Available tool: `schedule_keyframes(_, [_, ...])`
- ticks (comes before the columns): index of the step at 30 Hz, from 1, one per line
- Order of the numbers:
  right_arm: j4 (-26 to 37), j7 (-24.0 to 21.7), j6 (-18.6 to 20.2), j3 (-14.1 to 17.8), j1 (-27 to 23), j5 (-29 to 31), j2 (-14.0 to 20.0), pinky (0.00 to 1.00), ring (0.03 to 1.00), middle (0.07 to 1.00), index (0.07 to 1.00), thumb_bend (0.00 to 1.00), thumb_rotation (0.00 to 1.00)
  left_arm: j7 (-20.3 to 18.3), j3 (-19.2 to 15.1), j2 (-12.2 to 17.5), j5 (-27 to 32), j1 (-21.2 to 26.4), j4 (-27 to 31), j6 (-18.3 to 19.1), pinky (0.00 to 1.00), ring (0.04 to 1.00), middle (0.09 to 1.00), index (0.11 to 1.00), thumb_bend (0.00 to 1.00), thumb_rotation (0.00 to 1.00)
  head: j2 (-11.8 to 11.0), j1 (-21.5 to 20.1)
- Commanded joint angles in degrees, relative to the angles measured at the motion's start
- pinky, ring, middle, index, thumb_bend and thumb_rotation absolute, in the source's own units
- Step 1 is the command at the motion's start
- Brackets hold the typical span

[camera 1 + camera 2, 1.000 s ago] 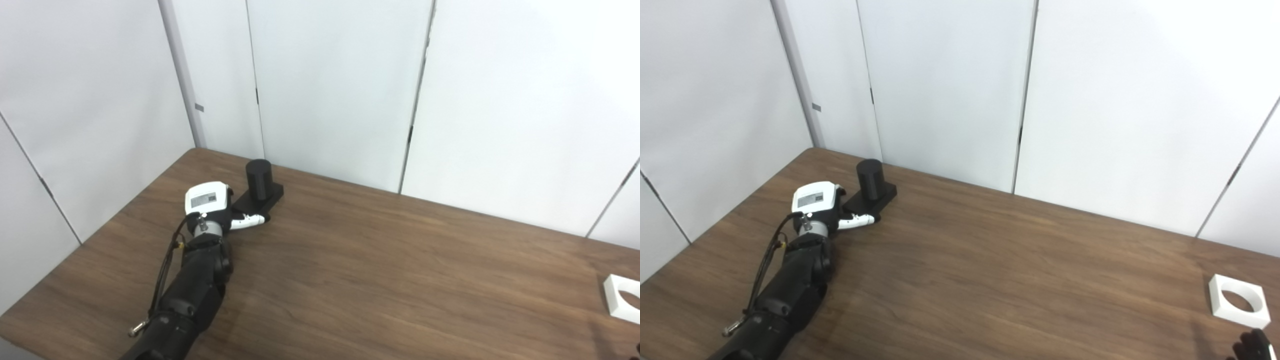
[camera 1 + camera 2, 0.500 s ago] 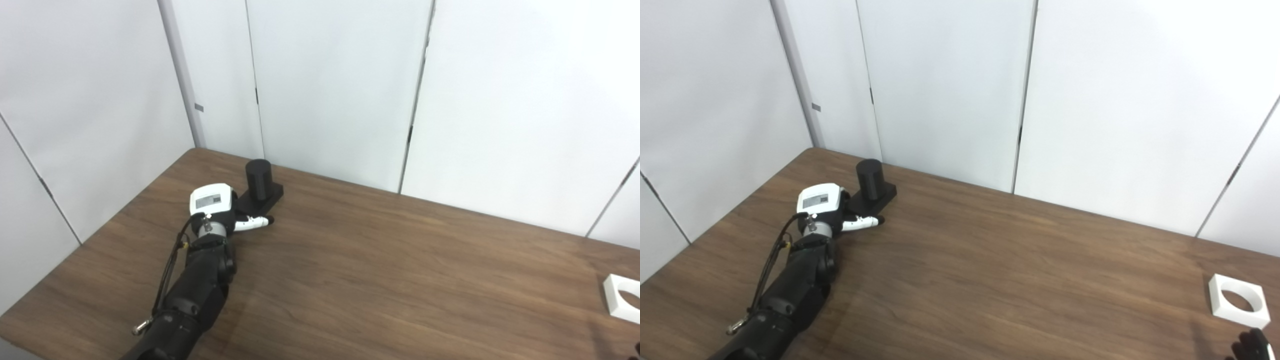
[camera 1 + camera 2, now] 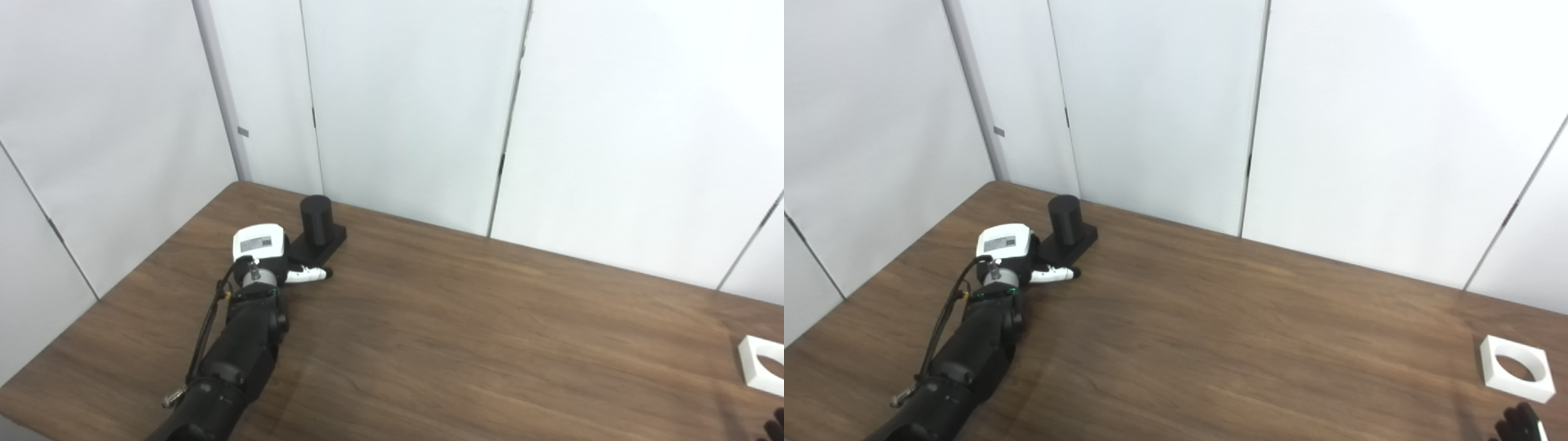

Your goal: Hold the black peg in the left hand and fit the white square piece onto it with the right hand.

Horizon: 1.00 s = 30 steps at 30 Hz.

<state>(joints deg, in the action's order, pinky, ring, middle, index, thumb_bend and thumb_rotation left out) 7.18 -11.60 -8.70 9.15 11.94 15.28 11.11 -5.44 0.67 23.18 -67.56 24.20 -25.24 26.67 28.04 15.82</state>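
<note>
The black peg [image 3: 316,220], a short cylinder on a square base, stands upright near the table's far left corner. My left hand [image 3: 264,256], white-backed on a black arm, sits against the near-left side of that base. Its thumb [image 3: 305,275] stretches along the base's front edge, and its fingers are hidden behind the hand. The white square piece [image 3: 1494,362], which has a round hole, lies flat at the table's right edge. Just before it, only the dark fingertips of my right hand [image 3: 1516,424] show at the bottom right corner, apart from the piece.
The brown wooden table [image 3: 465,331] is closed in by white wall panels [image 3: 404,110] at the back and left, close behind the peg. A wide stretch of bare tabletop separates the peg from the white piece.
My left hand has edged a little right and closer to the peg's base. The peg has not moved. The right fingertips have shifted slightly left at the bottom corner.
</note>
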Motion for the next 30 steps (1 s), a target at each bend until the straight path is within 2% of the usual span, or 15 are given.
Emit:
schedule_keyframes(1, [-3.01,-0.76,0.18,-1.85,2.25,1.3,-2.33,1.0,1.0,1.0,1.0,0.66,0.92,0.21,-0.75,1.16,-1.6,2.95,2.17,0.25,0.78,0.853,0.833,0.759,0.86,0.7,-0.09,-0.1])
schedule_keyframes(5, [-3.16,-1.18,-0.02,-2.02,2.22,1.68,-2.25,1.0,1.0,1.0,1.0,0.65,0.87,-0.16,-0.61,1.34,-1.82,2.91,1.98,0.25,0.76,0.847,0.821,0.746,0.83,0.67,-0.03,-0.22])
schedule_keyframes(11, [-2.78,-1.62,0.35,-2.1,2.4,2.11,-2.21,1.0,1.0,1.0,1.0,0.65,0.83,0.89,-0.74,1.2,-1.32,2.75,1.9,0.25,0.73,0.839,0.806,0.722,0.82,0.67,0.35,-0.41])
schedule_keyframes(19, [-2.37,-1.6,0.4,-2.13,2.63,2.27,-2.47,1.0,1.0,1.0,1.0,0.62,0.88,2.37,-1.06,1.05,0.28,2.59,1.06,0.24,0.72,0.814,0.793,0.703,0.81,0.7,0.42,-0.64])
schedule_keyframes(25, [-2.17,-1.38,0.52,-2.47,2.64,1.56,-2.36,1.0,1.0,1.0,1.0,0.6,0.91,4.72,-1.08,1.13,2.12,2.57,0.71,0.24,0.72,0.805,0.783,0.678,0.73,0.7,0.55,-0.88])
schedule_keyframes(28, [-1.9,-1.21,0.6,-2.67,2.77,1.1,-2.35,1.0,1.0,1.0,1.0,0.6,0.92,4.54,-1.27,1.29,2.98,2.6,0.92,0.24,0.72,0.804,0.779,0.677,0.71,0.74,0.86,-1.47])
schedule_keyframes(29, [-1.83,-1.16,0.53,-2.74,2.84,0.93,-2.35,1.0,1.0,1.0,1.0,0.6,0.92,4.5,-1.42,1.3,3.72,2.57,1.08,0.24,0.74,0.813,0.785,0.679,0.72,0.82,0.92,-1.58])
schedule_keyframes(30, [-1.76,-1.12,0.49,-2.81,2.92,0.79,-2.36,1.0,1.0,1.0,1.0,0.6,0.92,4.53,-1.51,1.34,4.31,2.52,1.21,0.24,0.75,0.818,0.788,0.68,0.72,0.85,0.93,-1.66])
